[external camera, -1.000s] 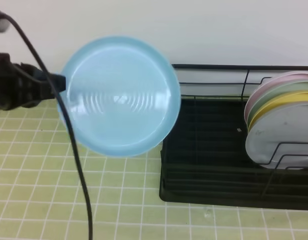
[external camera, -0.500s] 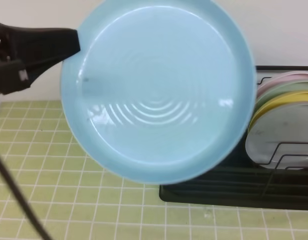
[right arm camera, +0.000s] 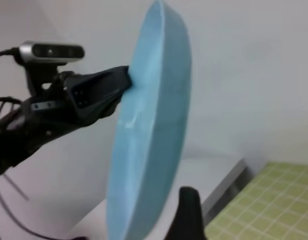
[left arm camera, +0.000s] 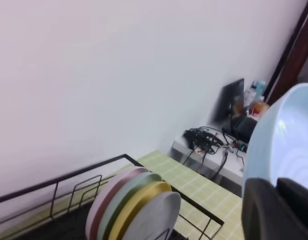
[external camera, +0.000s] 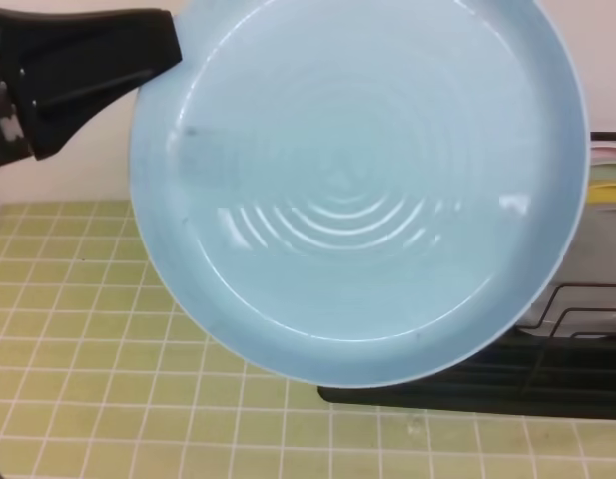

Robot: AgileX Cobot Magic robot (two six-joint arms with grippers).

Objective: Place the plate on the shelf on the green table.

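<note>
The round, glossy light blue plate (external camera: 359,185) is held up in the air, close to the overhead camera, so that it fills most of that view and covers much of the black wire dish rack with its black tray base (external camera: 547,384) behind it. Its inner face is turned toward that camera: faint concentric rings sit at the centre, bright arcs of reflected light lie across the lower half of the well, and a raised rim runs round the edge. A few small dark specks show on the glaze. From the right wrist camera the plate (right arm camera: 151,125) appears nearly edge-on, upright with a slight tilt. The black left gripper (external camera: 138,55) is clamped on the plate's rim at its upper left side, the jaws closed narrow on the edge. The right gripper shows only as one dark fingertip (right arm camera: 187,212) at the bottom of its own view, below the plate; the jaws stand wide, with nothing seen between them. The plate hangs above the pale yellow-green tiled surface with white grout lines (external camera: 88,389), touching neither it nor the rack. In the left wrist view, a row of pink, green, yellow and grey-white plates (left arm camera: 136,202) stands upright in the rack's slots.
</note>
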